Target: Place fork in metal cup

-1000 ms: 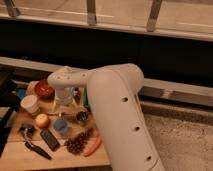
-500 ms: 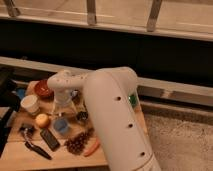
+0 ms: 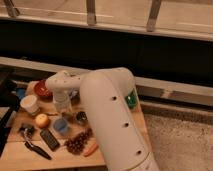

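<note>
In the camera view, my pincer (image 3: 63,104) hangs over the middle of the table (image 3: 60,159), just beside the metal cup (image 3: 81,118) on its left-edge side. It is partly open and closing, and I cannot make out the fork. To do this well, I'd centre over the cup's rim, keep clear of the blue cup (image 3: 61,125), and then lower slowly.
</note>
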Controlling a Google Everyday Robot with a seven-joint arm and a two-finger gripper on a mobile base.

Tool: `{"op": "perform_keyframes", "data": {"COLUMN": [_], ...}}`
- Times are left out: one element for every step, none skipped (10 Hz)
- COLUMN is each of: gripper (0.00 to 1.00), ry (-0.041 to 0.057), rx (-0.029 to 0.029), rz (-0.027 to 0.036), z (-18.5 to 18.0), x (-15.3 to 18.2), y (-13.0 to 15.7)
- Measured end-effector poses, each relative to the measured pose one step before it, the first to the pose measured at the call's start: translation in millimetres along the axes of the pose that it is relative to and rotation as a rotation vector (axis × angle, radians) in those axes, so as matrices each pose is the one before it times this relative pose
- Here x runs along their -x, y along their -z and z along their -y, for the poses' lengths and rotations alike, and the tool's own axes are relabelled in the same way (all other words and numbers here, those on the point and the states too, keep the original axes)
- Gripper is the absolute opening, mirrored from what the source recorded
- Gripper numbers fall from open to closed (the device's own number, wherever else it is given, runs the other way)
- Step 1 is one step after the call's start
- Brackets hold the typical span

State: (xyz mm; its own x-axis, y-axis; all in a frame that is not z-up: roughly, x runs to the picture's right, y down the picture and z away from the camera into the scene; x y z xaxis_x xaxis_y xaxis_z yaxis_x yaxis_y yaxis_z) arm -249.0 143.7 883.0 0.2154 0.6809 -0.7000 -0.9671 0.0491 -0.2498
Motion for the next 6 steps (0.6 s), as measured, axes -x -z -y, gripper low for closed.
{"op": "perform_keyframes", "data": {"gripper": [0.12, 0.03, 0.0, 0.0, 0.0, 0.0], "ry": [0.00578, 0.00035, -0.00102, 0.00518, 0.00363, -0.00173], "rx": [-0.00206, 0.00001, 0.00036, -0.00187, 0.00073, -0.00032], "rz": [0.00202, 0.00294, 0.00486, 0.00861, 0.01737, 0.00577], "z": [-2.39, 0.39, 1.78, 0.5, -2.16, 0.28], "x": [0.14, 0.81, 1.51, 2.01, 3.85, 0.38], "y": [0.14, 1.16, 1.68, 2.48, 3.41, 3.4]}}
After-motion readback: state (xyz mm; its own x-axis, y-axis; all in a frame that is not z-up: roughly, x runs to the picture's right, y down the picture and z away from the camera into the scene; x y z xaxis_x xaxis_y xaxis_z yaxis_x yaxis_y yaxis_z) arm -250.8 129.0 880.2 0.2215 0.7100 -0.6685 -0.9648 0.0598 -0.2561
